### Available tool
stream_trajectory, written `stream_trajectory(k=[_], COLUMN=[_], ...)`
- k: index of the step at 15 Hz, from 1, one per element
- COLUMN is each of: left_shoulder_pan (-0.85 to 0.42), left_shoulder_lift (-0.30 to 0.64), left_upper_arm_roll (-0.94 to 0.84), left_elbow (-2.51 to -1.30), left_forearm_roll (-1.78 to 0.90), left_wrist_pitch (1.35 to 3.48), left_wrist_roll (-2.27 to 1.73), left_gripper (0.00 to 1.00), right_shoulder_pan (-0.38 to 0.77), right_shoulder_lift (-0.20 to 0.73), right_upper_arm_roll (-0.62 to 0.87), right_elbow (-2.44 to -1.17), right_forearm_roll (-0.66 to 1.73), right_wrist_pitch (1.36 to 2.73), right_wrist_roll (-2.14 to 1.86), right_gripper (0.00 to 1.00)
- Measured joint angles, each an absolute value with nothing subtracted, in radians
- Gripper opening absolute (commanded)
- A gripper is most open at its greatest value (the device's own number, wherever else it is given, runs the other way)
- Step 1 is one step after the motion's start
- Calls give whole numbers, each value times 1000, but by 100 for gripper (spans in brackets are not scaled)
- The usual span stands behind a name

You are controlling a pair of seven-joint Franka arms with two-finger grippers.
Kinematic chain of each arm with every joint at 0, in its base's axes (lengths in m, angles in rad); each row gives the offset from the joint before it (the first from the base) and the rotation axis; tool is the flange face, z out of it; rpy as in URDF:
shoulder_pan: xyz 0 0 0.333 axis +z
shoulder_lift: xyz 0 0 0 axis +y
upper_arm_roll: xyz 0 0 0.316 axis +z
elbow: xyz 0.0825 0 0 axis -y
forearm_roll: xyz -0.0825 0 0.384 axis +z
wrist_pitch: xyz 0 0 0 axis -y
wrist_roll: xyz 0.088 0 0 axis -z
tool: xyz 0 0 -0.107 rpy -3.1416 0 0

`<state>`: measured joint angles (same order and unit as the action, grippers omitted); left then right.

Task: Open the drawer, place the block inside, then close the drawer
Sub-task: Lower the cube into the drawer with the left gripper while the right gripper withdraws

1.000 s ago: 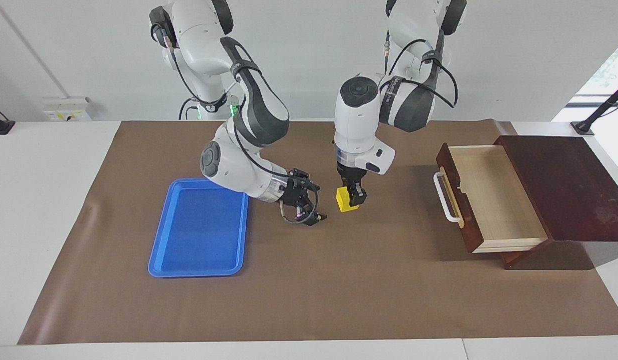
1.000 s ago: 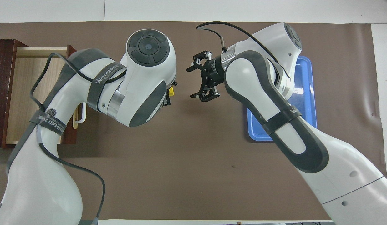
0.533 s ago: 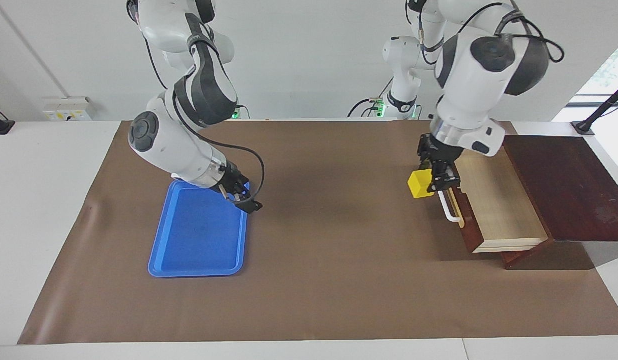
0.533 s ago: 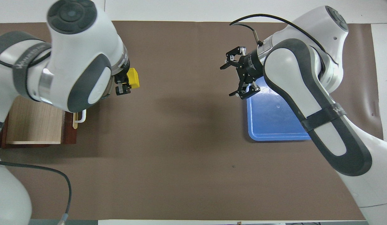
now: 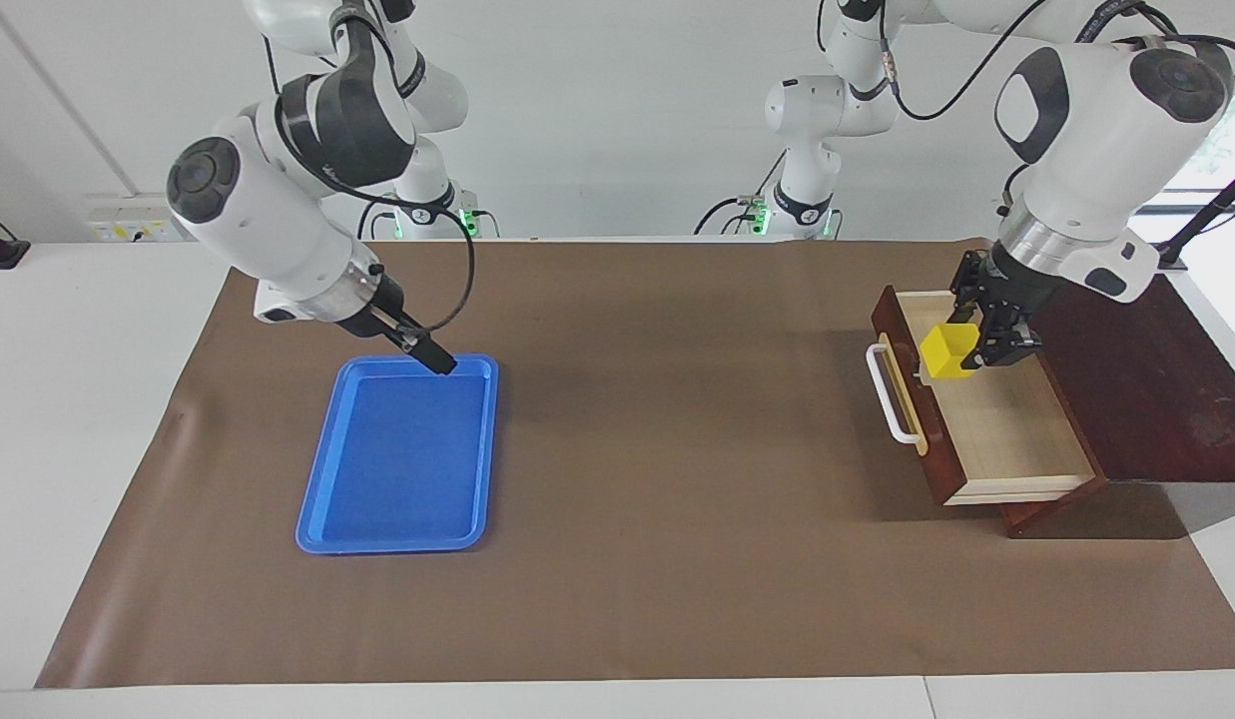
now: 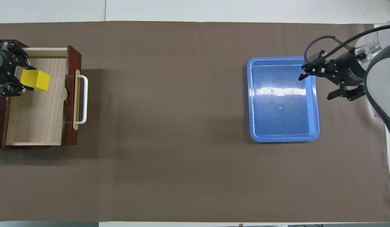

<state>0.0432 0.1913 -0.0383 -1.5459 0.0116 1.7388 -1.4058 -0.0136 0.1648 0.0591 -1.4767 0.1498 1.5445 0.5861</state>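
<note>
Both arms have swung apart since a second ago: the left gripper [image 5: 988, 338], pinching the block [image 5: 946, 352], now hangs over the open drawer [image 5: 1006, 429]; the right gripper [image 6: 330, 85], fingers spread, hovers at the blue tray [image 5: 377, 519]'s edge above the brown mat [image 5: 657, 559].

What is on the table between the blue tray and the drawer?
Nothing but bare brown mat lies between the blue tray and the drawer; both views show it. The yellow block hangs over the open drawer.
</note>
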Motion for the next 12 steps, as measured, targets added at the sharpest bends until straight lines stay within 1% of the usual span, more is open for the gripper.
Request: stream_trajectory(k=[2,5,10,11,12], left_shoulder_pan=[46,50,89,91,91], left_shoulder_lift=[189,186,166,158,152], left_upper_arm_roll=[-40,-39,-38,-38,-39], left_elbow=[-1626,-1714,-1774,-1790,-1804], left_forearm_roll=[16,45,60,60,60], left_wrist_pitch=[1823,1873,1910,1921,1930], left_wrist_roll=[-1392,-1387,-1371,-1371,-1371], left_gripper=[0,0,0,28,69], right_shoulder_pan=[-17,-46,-59,-58,-59], right_shoulder_lift=[114,55,12,9,5], right_upper_arm_roll=[59,59,60,62,62], right_elbow=[-1478,-1493,-1567,-1580,-1592], right_forearm_roll=[97,85,31,15,8], right_wrist_pitch=[1506,1477,1476,1479,1487], right_wrist_roll=[460,334,144,115,95], right_gripper=[100,100,100,100,100])
